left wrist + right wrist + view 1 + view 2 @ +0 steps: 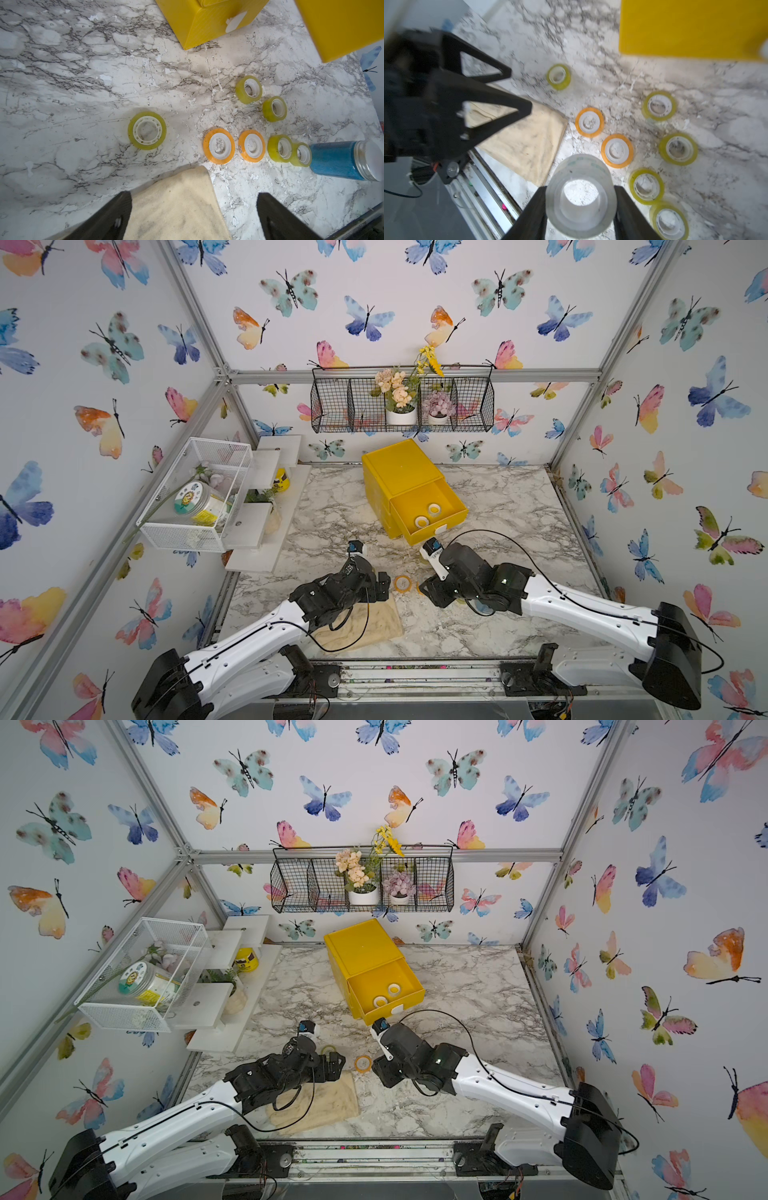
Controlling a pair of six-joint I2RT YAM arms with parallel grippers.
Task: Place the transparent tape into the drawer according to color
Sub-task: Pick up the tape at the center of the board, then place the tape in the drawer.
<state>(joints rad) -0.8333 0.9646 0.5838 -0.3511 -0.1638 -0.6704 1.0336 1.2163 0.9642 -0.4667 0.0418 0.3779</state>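
Pinching a colourless see-through tape ring [581, 166] across its outer wall, the right claw [580, 190] hung just before the yellow plastic drawer box [399, 472]; best was a straight lift, ring kept level. The left claw [193, 199] stood spread farther from that box, over a beige cloth [176, 207].

Both arms reach forward from their bases, forearms angling inward toward each other. The left arm [249, 639] bends its wrist downward, and the left gripper [194, 199] has its jaws spread wide with nothing between them. The right arm [582, 605] also points down, its right gripper [580, 191] clamped on both sides of a colourless tape roll [581, 166].
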